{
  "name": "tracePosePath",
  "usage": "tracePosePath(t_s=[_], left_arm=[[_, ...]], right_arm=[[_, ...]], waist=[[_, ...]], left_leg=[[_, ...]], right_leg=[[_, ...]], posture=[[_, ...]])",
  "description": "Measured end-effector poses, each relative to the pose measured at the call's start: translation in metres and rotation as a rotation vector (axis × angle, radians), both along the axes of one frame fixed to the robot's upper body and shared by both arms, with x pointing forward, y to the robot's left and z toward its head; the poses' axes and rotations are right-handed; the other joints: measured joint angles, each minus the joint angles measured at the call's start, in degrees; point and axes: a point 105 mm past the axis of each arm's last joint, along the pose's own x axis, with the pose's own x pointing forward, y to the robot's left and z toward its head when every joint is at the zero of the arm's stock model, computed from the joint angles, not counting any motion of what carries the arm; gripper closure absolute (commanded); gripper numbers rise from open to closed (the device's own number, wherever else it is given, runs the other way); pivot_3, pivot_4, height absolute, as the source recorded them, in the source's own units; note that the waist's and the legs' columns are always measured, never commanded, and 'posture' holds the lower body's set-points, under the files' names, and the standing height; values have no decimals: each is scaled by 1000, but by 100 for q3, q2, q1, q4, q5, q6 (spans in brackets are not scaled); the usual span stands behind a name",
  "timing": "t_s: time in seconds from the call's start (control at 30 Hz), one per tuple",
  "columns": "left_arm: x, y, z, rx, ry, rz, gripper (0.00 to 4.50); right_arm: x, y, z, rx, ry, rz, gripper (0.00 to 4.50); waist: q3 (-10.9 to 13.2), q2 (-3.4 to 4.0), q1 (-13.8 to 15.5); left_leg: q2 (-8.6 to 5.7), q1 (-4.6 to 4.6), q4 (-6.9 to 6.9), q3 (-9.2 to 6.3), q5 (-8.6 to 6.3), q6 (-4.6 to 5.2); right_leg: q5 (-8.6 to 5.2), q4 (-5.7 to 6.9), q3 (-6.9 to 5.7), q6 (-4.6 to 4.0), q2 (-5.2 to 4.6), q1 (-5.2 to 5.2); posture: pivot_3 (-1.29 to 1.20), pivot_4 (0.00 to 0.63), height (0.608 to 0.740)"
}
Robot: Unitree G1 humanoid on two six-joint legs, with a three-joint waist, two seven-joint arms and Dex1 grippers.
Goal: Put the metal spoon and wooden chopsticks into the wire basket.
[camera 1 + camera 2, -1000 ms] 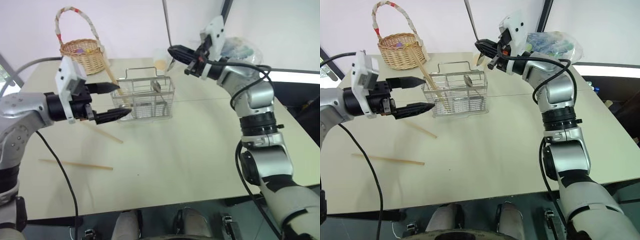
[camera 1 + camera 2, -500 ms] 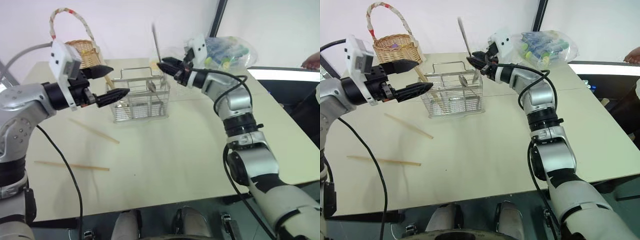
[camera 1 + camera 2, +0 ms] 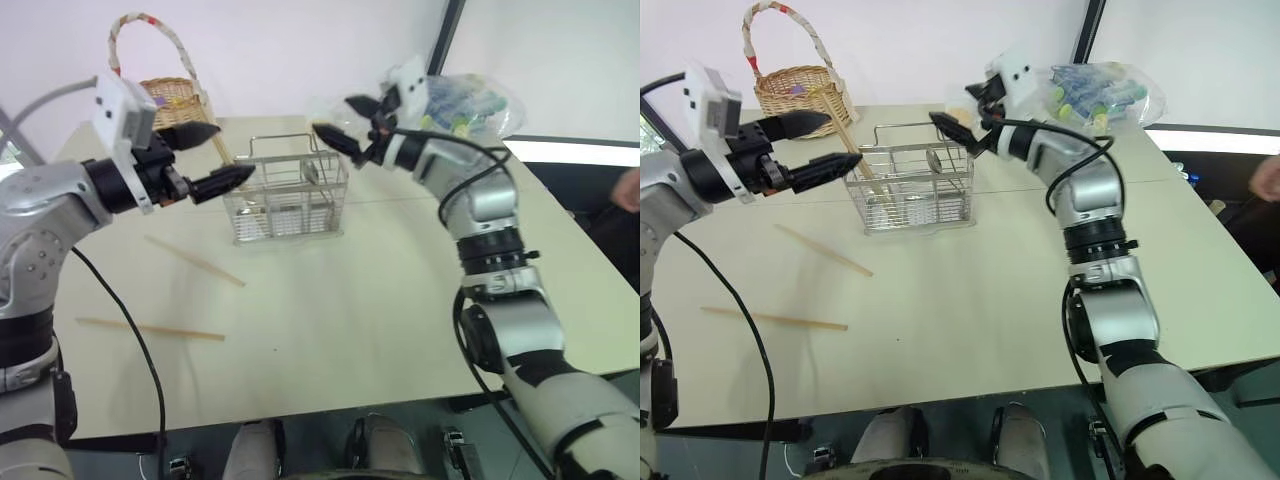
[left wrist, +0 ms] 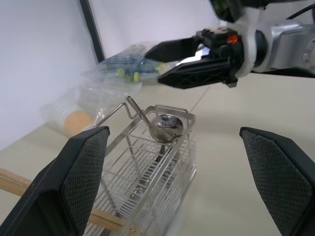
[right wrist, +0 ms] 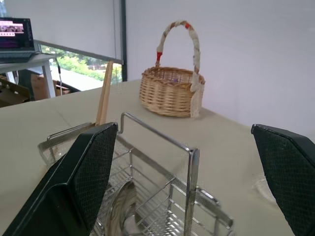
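The wire basket point(image 3: 290, 195) stands at the table's middle back. The metal spoon point(image 4: 166, 126) rests inside it, bowl up at the rim. Two of the wooden chopsticks point(image 3: 222, 152) lean out of its left end, and two more lie flat on the table point(image 3: 195, 262) point(image 3: 150, 329). My right gripper point(image 3: 331, 114) hovers open and empty just above the basket's right end. My left gripper point(image 3: 235, 150) is open and empty too, level at the basket's left end, near the leaning chopsticks without touching them.
A round wicker basket point(image 3: 170, 100) with a tall handle sits at the back left. A clear plastic bag point(image 3: 460, 100) of coloured items lies at the back right. A person's hand point(image 3: 628, 190) shows at the right edge.
My right gripper has opened, and the thin upright utensil it held above the basket is gone from its fingers. The left gripper rose a little.
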Motion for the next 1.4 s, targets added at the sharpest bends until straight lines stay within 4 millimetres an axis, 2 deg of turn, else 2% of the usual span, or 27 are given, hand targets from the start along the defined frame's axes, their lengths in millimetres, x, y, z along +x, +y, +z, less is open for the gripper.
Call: tracePosePath(t_s=[0.13,0.2,0.3,0.4,0.5,0.53,0.57,0.63,0.73,0.83,1.1,1.4], left_arm=[[24,38,12,-104,24,313,0],[32,52,11,-165,72,454,0],[46,78,2,-338,243,754,0],[41,103,-18,-405,406,1015,0],[34,115,-45,-460,564,1207,0],[31,118,-53,-461,599,1256,0],[29,119,-62,-467,631,1303,0],[24,115,-80,-482,681,1383,0],[11,114,-103,-478,732,1492,0],[-7,124,-127,-452,786,1613,0],[-35,125,-160,-410,865,1761,0],[-43,126,-179,-407,938,1775,0]], right_arm=[[-30,-24,36,-53,-146,62,37],[-48,-31,41,-92,-177,123,37],[-88,-40,19,-210,-137,298,37],[-121,-43,-11,-296,-36,436,37],[-141,-44,-30,-345,30,508,37],[-145,-44,-33,-352,40,522,37],[-147,-44,-38,-357,51,526,37],[-150,-43,-44,-352,72,514,37],[-156,-40,-50,-344,93,515,37],[-163,-38,-62,-331,140,519,37],[-176,-35,-77,-301,200,498,37],[-180,-35,-88,-280,245,459,37]], waist=[[-2,-4,11],[-4,-8,9],[-11,-39,25],[-13,-45,17],[-11,-55,17],[-9,-58,19],[0,-73,23],[16,-90,40],[16,-93,66],[18,-98,97],[19,-100,300],[18,-104,320]], left_leg=[[-3,9,-8,-5,-2,3],[-2,17,-11,-14,-4,8],[-1,22,-34,-22,-6,10],[-7,30,-35,-17,1,0],[-6,44,-39,-19,7,-11],[-5,52,-58,-20,12,-22],[-6,73,-108,-17,28,-53],[-3,113,-121,-16,35,-69],[-2,111,-114,-14,42,-86],[-2,111,-108,-7,47,-94],[-1,106,-114,-6,46,-96],[0,106,-112,-2,43,-88]], right_leg=[[0,-4,-1,2,3,14],[-2,-15,-2,7,5,54],[-29,-105,-3,55,14,103],[-8,-103,-4,91,2,123],[-11,-159,-7,98,-3,145],[-28,-202,-8,126,-2,164],[-29,-213,-9,129,-6,176],[-29,-229,-9,129,-6,215],[-29,-233,-8,128,-9,211],[-28,-233,-7,127,-9,200],[-29,-271,-8,125,-8,208],[-28,-275,-9,124,-8,210]], posture=[[0,150,620],[0,150,620],[0,150,620],[0,150,620],[0,150,620],[0,150,620],[0,150,620],[0,150,620],[0,150,620],[0,150,620],[0,150,620],[0,150,620]])
